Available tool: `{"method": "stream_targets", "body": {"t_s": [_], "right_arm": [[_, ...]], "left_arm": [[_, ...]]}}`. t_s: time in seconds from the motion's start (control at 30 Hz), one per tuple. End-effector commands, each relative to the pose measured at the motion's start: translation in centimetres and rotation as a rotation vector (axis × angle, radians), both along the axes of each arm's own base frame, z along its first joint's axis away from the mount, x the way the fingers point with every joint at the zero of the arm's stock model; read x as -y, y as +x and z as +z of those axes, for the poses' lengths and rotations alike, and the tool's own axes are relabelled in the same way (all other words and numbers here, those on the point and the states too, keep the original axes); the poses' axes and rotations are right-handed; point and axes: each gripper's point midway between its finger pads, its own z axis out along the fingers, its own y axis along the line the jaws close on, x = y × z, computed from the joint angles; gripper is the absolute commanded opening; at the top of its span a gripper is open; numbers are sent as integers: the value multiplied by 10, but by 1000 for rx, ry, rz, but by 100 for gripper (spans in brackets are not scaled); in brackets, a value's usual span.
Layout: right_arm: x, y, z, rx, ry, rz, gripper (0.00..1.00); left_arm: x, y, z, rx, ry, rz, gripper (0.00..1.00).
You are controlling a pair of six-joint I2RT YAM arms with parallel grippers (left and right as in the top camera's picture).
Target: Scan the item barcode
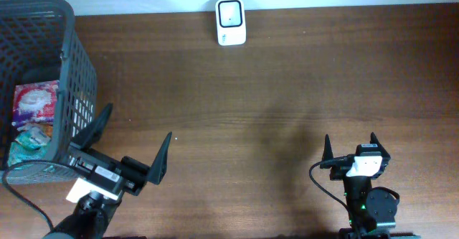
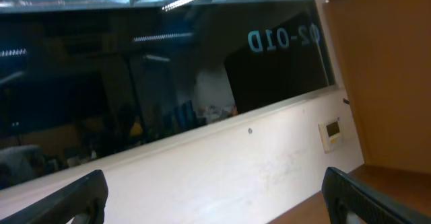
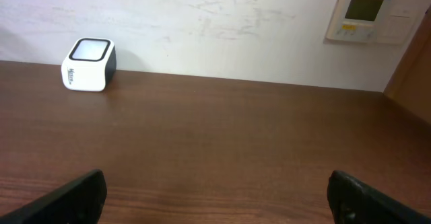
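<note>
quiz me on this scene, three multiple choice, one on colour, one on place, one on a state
1. What colour is the basket?
A) red
B) dark grey
C) white

2. Where does the scanner stand?
A) in the basket
B) at the near edge of the table
C) at the far edge of the table

3. How is the right gripper?
A) open and empty
B) shut on a packet
C) shut on the scanner

Answers:
1. B, its mesh walls are dark grey.
2. C, it sits at the table's far edge, by the wall.
3. A, its fingers are spread with only bare table between them.
</note>
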Motion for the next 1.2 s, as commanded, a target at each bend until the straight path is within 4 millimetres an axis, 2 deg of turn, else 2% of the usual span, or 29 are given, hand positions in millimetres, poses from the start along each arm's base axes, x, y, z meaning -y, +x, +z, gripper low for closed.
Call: {"method": "stream_targets", "body": {"t_s": [0.0, 0.17, 0.27, 0.37, 0.43, 0.5, 0.53, 0.57, 0.63, 0.7, 0.8, 0.83, 0.87, 0.93, 1.07, 1.17], "right_arm": [[2, 0, -2, -1, -5, -14, 98], [2, 0, -2, -1, -5, -14, 98], [2, 0, -2, -1, -5, -14, 98], [2, 0, -2, -1, -5, -14, 98], [2, 0, -2, -1, -5, -14, 99], [2, 0, -2, -1, -5, -14, 98], [2, 0, -2, -1, -5, -14, 98], [2, 0, -2, -1, -5, -14, 98], [2, 0, -2, -1, -5, -14, 99], [2, 0, -2, -1, -5, -14, 99], [2, 0, -2, -1, -5, -14, 98], [2, 0, -2, -1, -5, -14, 98], [2, 0, -2, -1, -5, -14, 99], [2, 0, -2, -1, -5, -14, 98], [2, 0, -2, -1, -5, -14, 98], [2, 0, -2, -1, -5, -14, 98]], "left_arm": [[4, -4, 16, -2, 19, -17, 99], [6, 49, 5, -407, 88, -21, 99], [18, 56, 5, -430, 108, -113, 99], [12, 64, 16, -400, 74, -75, 99], [-16, 78, 26, -427, -53, 88, 99], [-43, 91, 35, -428, -99, 243, 99], [-63, 102, 38, -442, -130, 361, 99], [-92, 117, 40, -464, -169, 523, 99], [-120, 140, 38, -511, -185, 650, 99], [-163, 170, 36, -583, -201, 764, 99], [-242, 193, 25, -688, -375, 911, 99], [-269, 198, 17, -716, -420, 956, 99], [-284, 202, 8, -735, -430, 974, 99], [-313, 201, -32, -847, -448, 1044, 99], [-351, 186, -100, -1054, -462, 1208, 99], [-369, 178, -146, -1196, -482, 1256, 99]]}}
